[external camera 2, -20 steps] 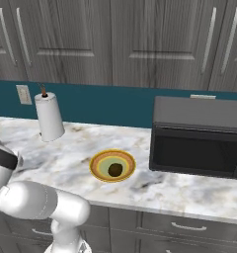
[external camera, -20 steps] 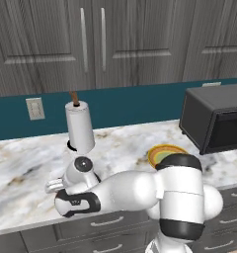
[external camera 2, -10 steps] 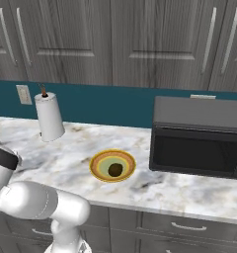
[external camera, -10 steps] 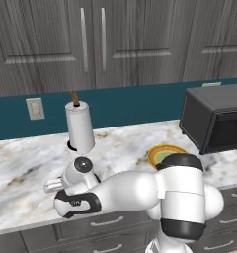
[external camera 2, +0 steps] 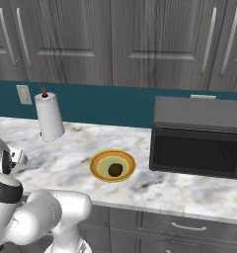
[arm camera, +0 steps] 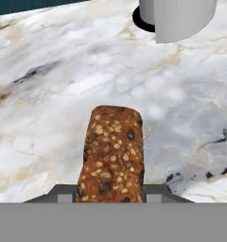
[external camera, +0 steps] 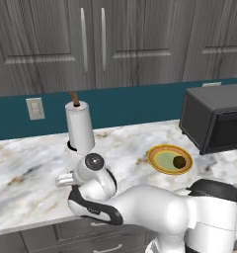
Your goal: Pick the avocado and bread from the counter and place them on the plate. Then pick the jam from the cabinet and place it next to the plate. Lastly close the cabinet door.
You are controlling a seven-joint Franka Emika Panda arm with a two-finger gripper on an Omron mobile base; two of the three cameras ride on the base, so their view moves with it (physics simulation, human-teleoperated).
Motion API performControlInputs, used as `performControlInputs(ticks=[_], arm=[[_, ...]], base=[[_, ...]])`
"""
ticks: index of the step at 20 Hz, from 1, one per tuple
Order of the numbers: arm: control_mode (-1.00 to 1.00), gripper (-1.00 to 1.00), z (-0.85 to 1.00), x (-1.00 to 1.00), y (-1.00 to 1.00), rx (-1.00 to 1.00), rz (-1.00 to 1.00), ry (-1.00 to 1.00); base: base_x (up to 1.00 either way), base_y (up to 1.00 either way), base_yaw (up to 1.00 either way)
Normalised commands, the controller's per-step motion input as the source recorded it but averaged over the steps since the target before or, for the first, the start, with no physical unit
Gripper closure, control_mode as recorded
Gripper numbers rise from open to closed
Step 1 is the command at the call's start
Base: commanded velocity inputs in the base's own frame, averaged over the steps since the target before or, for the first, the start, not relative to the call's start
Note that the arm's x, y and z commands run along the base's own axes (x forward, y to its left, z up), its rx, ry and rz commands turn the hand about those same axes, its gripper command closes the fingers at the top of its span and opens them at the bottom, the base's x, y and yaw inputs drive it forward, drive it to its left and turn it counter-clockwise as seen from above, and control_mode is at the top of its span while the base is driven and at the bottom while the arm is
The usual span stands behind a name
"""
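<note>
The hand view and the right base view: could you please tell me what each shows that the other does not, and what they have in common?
Hand view alone: the seeded bread, lying between the shut gripper's fingertips. Right base view alone: the plate with the avocado on it, the microwave, the closed wall cabinets and a wall outlet. Shared: the marble counter and the white paper towel roll.
</note>
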Motion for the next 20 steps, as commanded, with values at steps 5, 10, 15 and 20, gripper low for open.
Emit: performControlInputs(ticks=[5, 10, 15, 20], arm=[[-1.00, 1.00, 0.50, -0.16, -0.67, -0.16, -0.13, 0.00], [-1.00, 1.00, 0.55, -0.05, -0.67, -0.15, -0.13, -0.01], [-1.00, 1.00, 0.34, 0.00, -0.73, -0.16, -0.12, -0.05], [-1.00, 1.00, 0.21, 0.02, -0.79, -0.15, -0.10, -0.04]], base=[[0.00, 0.00, 0.00], [0.00, 0.00, 0.00], [0.00, 0.00, 0.00], [0.00, 0.00, 0.00]])
